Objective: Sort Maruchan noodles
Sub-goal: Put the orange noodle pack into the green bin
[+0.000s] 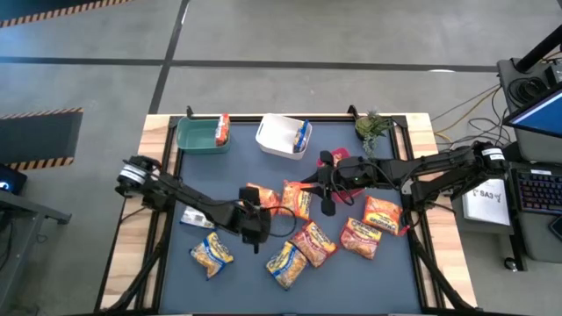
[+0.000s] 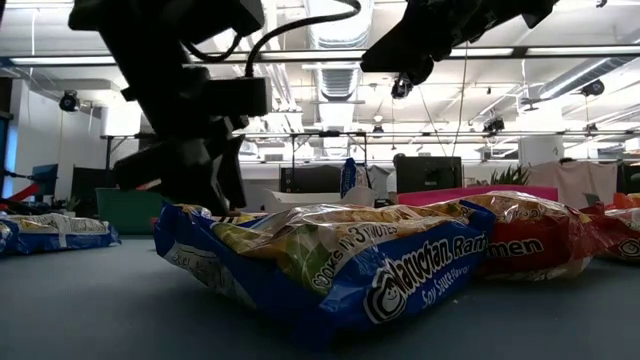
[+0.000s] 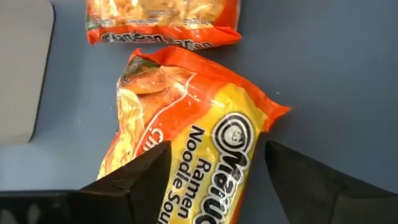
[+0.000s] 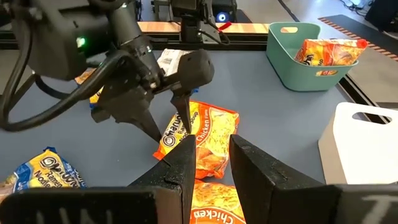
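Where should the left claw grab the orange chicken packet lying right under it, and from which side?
Come straight down from above. The orange chicken packet lies flat on the mat, so only a top pinch works. The left claw already stands open with a finger at each long edge; close across the narrow width near the middle, where the noodle block gives bulk, not on the thin crimped end seal.

Desk (image 1: pixel 399 272): dark blue-grey mat, pale wood edges. Noodle packet (image 3: pixel 186 140) between the black fingers (image 3: pixel 134 180): orange and yellow, black lettering. Front packet (image 2: pixel 340 265): blue and yellow, white lettering. Bins: green bin (image 1: pixel 198 136), white bin (image 1: pixel 279 140).
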Robot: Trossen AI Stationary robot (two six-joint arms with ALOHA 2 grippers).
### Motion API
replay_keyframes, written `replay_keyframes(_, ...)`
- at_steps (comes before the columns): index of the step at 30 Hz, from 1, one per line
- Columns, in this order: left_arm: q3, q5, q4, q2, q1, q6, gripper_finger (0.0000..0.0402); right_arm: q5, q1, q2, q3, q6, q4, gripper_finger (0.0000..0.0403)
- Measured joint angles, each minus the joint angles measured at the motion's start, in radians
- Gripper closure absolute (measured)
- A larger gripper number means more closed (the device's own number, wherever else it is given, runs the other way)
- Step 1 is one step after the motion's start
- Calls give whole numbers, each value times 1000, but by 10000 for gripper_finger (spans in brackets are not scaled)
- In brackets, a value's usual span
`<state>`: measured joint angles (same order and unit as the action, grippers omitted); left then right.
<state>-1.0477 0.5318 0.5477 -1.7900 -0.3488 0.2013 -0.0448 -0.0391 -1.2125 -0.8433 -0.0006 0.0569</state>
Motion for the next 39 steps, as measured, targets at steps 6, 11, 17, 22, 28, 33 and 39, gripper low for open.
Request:
replay_keyframes(6,12,29,-38,-40,-6,-78,125,0,0,0,0,0,0,317)
replay_keyframes(11,16,105,-89,-75,-9,-96,138,0,0,0,0,0,0,317)
replay_keyframes(17,29,146,-114,-78,-4,-80,167,0,0,0,0,0,0,317)
replay_keyframes(22,48,184,-173,-78,-4,-53,186,0,0,0,0,0,-1,317)
replay_keyframes(28,46,234,-217,-78,-7,-85,186,0,0,0,0,0,-1,317)
replay_keyframes(33,47,228,-239,-79,-9,-117,177,0,0,0,0,0,-1,317)
replay_keyframes(39,52,229,-317,-134,2,-164,177,0,0,0,0,1,-2,317)
